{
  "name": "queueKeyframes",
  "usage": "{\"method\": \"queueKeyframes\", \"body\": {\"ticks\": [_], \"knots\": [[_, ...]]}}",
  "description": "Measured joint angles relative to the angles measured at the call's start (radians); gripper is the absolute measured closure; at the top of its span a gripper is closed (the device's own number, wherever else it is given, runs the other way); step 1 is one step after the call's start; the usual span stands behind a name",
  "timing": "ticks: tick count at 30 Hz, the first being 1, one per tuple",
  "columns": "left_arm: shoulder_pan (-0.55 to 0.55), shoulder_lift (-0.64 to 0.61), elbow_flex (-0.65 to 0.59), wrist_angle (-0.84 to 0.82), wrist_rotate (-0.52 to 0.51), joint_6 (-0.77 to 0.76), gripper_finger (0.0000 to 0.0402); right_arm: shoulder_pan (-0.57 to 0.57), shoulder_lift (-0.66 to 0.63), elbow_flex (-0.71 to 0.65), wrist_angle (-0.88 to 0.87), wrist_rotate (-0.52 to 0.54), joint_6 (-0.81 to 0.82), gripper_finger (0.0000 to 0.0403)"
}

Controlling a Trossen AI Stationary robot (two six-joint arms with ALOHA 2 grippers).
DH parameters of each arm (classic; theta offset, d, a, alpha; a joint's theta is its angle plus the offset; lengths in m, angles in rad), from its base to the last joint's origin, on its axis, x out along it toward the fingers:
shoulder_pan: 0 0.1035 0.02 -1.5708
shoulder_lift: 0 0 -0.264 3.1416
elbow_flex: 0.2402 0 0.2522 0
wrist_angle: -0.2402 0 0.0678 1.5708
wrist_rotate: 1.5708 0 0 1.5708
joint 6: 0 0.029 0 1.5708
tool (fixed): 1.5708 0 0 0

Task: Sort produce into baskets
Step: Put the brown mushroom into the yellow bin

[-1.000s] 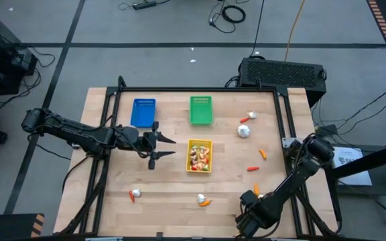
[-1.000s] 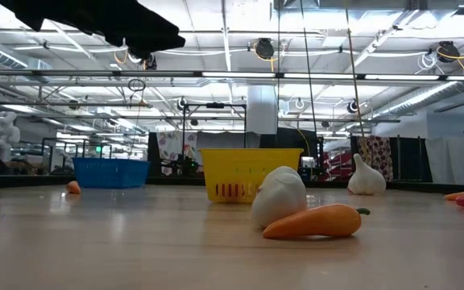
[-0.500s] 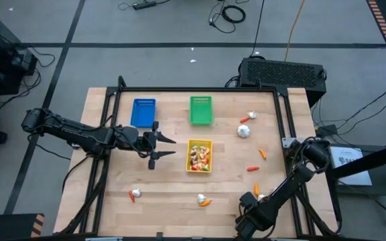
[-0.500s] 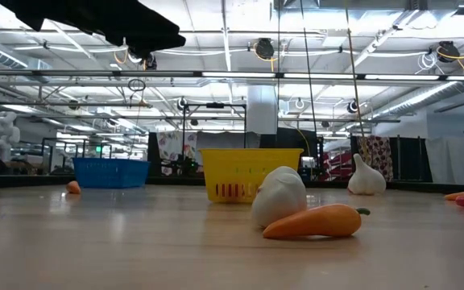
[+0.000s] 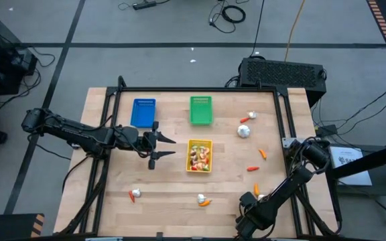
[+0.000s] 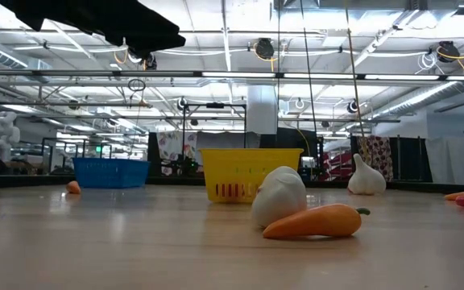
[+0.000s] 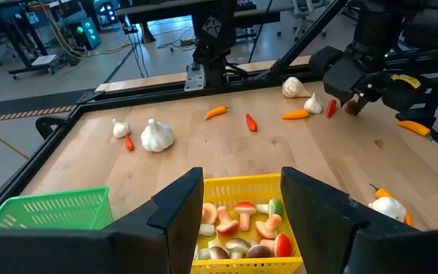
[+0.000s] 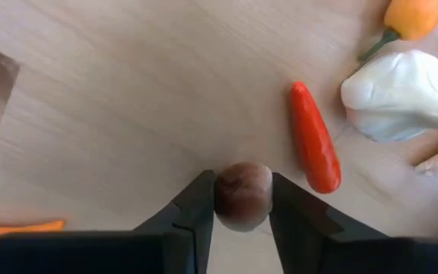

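Three baskets stand on the wooden table: blue [image 5: 143, 112], green [image 5: 202, 110] and yellow [image 5: 200, 155]; the yellow one holds several produce pieces. My right gripper [image 5: 254, 195] points down near the table's near right corner, shut on a small brown round piece [image 8: 243, 196]. Beside it lie a red pepper [image 8: 314, 148], a white garlic bulb [image 8: 398, 95] and an orange pepper [image 8: 417, 15]. My left gripper [image 5: 169, 147] hangs open just left of the yellow basket, holding nothing. My right gripper pinches the brown round piece by its two opposite sides [image 8: 223, 196] between the two fingers. The fingers come from above, pointing down. Whether the piece rests on the table or hangs just above it, I cannot tell.
Loose produce lies scattered: a big garlic bulb [image 5: 244, 131] and a small one [image 5: 251, 116] at the far right, peppers [image 5: 263, 154] at the right, a garlic with an orange pepper [image 5: 202, 199] at the near middle, another garlic [image 5: 134, 195] at the near left.
My right arm has sunk a little toward the table at the near right corner. The baskets and the loose produce have stayed where they were.
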State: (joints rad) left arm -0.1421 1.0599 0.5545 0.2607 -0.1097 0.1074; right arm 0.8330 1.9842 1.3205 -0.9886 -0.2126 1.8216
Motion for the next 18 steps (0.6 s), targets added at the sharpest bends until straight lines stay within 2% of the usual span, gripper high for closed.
{"method": "queueKeyframes", "body": {"ticks": [4, 10, 13, 18], "knots": [[0.0, 0.0, 0.0, 0.0, 0.0, 0.0, 0.0217, 0.0, -0.009, 0.0, 0.0, -0.002, -0.018, 0.0319], [0.0, 0.0, 0.0, -0.003, 0.002, -0.023, 0.0217, -0.024, -0.063, 0.0, 0.0, 0.022, -0.059, 0.0325], [0.0, 0.0, 0.0, -0.008, 0.016, -0.024, 0.0217, -0.045, -0.098, 0.0, 0.009, 0.11, -0.111, 0.0324], [-0.002, 0.0, 0.0, -0.008, 0.027, -0.024, 0.0217, -0.119, -0.146, 0.0, 0.071, 0.362, -0.273, 0.0323]]}}
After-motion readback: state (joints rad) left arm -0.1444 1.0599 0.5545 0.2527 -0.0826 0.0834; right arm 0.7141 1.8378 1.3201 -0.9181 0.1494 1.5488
